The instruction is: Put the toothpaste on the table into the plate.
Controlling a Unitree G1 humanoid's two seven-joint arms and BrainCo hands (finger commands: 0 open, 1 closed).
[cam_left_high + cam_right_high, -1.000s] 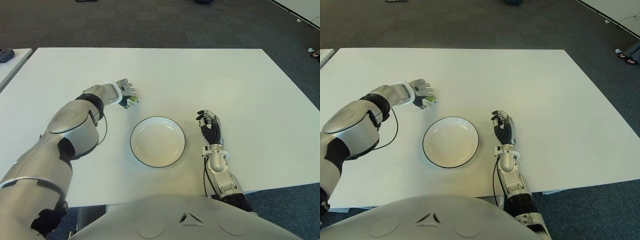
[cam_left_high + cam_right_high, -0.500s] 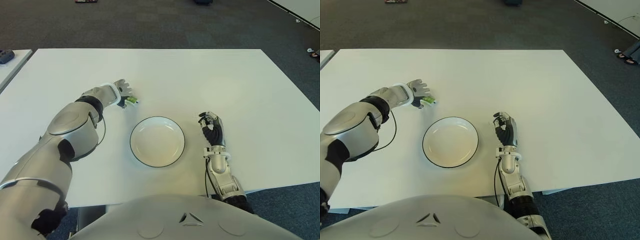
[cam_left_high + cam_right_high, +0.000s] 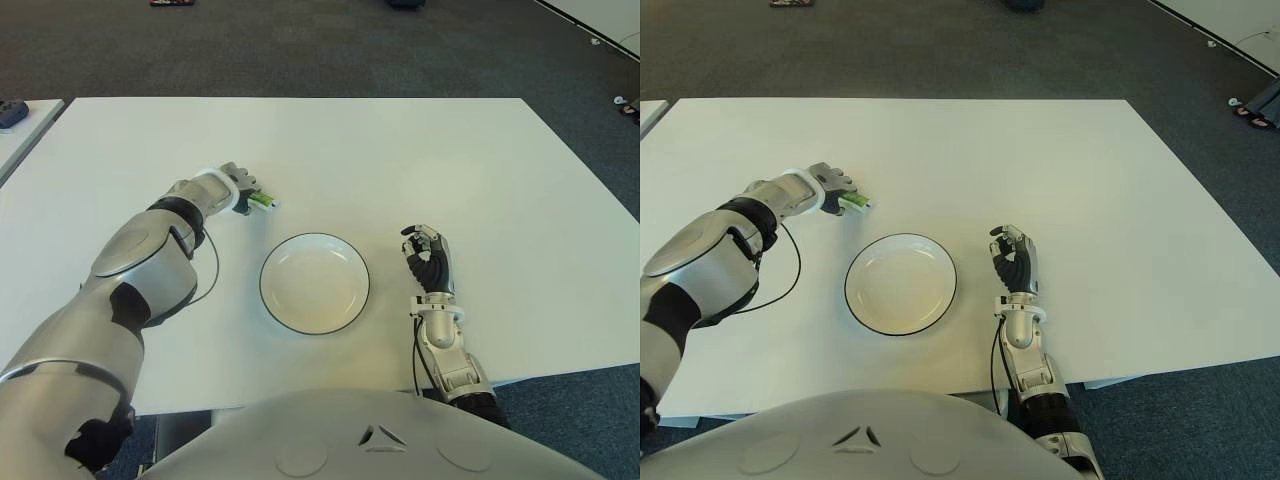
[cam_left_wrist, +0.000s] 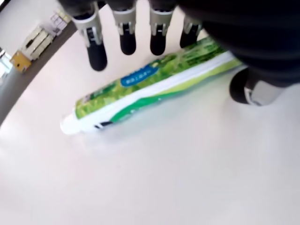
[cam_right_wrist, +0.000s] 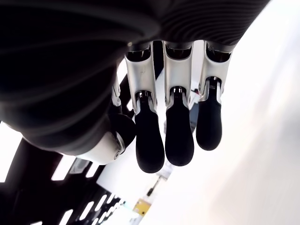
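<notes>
A green and white toothpaste tube (image 3: 263, 201) lies flat on the white table (image 3: 450, 160), up and to the left of the plate. My left hand (image 3: 236, 189) hovers over its near end. In the left wrist view the fingers (image 4: 97, 56) hang on one side of the toothpaste tube (image 4: 150, 89) and the thumb (image 4: 251, 89) on the other, none closed on it. The white plate (image 3: 315, 283) with a dark rim holds nothing. My right hand (image 3: 427, 259) shows to the right of the plate, fingers loosely bent and holding nothing.
Dark carpet surrounds the table. A second white table's corner (image 3: 20, 125) shows at the far left with a dark object (image 3: 12, 110) on it.
My left hand has drawn back slightly to the left and settled lower over the tube. The right hand has drifted a little toward the table's near edge.
</notes>
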